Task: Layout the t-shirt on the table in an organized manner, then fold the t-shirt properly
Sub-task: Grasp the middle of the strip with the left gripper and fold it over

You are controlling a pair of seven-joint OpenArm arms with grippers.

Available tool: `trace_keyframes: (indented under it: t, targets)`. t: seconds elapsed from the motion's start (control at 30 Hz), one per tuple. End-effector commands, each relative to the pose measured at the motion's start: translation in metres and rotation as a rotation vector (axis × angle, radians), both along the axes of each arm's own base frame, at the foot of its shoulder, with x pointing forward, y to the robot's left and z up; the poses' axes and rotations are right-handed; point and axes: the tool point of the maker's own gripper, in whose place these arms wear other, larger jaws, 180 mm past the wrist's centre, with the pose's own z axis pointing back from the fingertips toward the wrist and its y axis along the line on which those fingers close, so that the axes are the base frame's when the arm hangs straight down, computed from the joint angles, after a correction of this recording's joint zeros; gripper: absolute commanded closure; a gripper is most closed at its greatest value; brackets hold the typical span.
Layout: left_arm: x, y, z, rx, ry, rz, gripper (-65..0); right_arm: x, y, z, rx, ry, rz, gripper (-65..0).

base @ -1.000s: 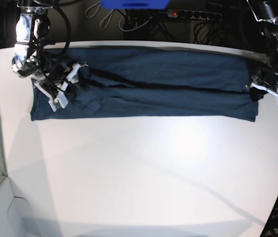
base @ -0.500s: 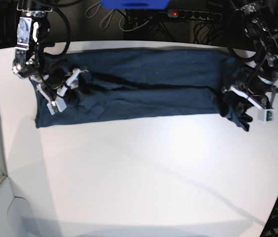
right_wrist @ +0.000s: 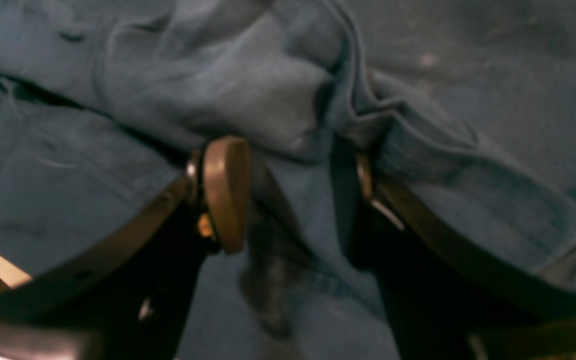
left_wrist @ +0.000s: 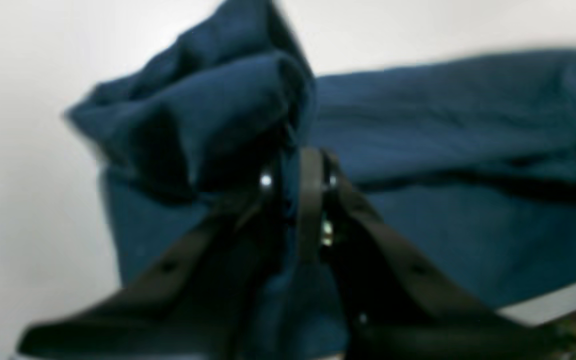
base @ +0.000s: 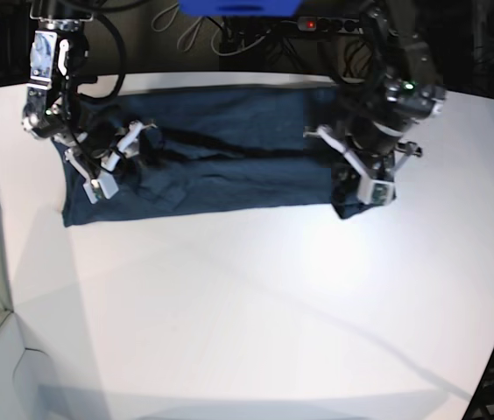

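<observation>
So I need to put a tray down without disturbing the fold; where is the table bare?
The table is bare across the whole near half, below the t-shirt, and at the right of the left hand. The far strip is crowded: shirt, left hand, and right hand over its other end.

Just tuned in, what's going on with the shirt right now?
A two-armed robot is folding the t-shirt on the table. The shirt lies as a long band along the far side. The left hand is shut on one end of it, the cloth bunched above its fingers and lifted over the band. The right hand hovers over the other end, its fingers apart with folds of cloth below them.
</observation>
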Motion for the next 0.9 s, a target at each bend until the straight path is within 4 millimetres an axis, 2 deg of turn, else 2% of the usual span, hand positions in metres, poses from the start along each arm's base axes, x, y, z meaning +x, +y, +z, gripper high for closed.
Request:
trace_keyframes:
  t: [0.0,0.07,0.2,0.4,0.57,0.77,0.87]
  targets:
    - [0.004,-0.008,0.009,0.028,-0.048,-0.034,-0.1,-0.020,-0.006,-0.017,-0.066,0.103,0.026,-28.1]
    - [0.003,-0.020,0.007,0.102,-0.057,-0.088,-0.1,-0.020,-0.006,-0.017,-0.066,0.103,0.026,-28.1]
    - [0.000,-0.063,0.007,0.180,-0.079,-0.233,-0.1,-0.021,-0.006,-0.018,-0.066,0.105,0.026,-28.1]
    - [0.008,-0.103,0.019,0.136,-0.123,-0.182,-0.1,-0.021,-0.006,-0.018,-0.066,0.105,0.026,-28.1]
    - [0.013,-0.117,0.020,0.110,-0.126,-0.136,-0.1,-0.023,-0.006,-0.018,-0.067,0.109,0.027,-28.1]
    - [0.017,-0.136,0.009,0.111,-0.106,-0.145,-0.1,-0.023,-0.006,-0.018,-0.067,0.109,0.027,-28.1]
    - [0.020,-0.146,0.012,0.109,-0.120,-0.169,-0.1,-0.023,-0.006,-0.018,-0.067,0.109,0.027,-28.1]
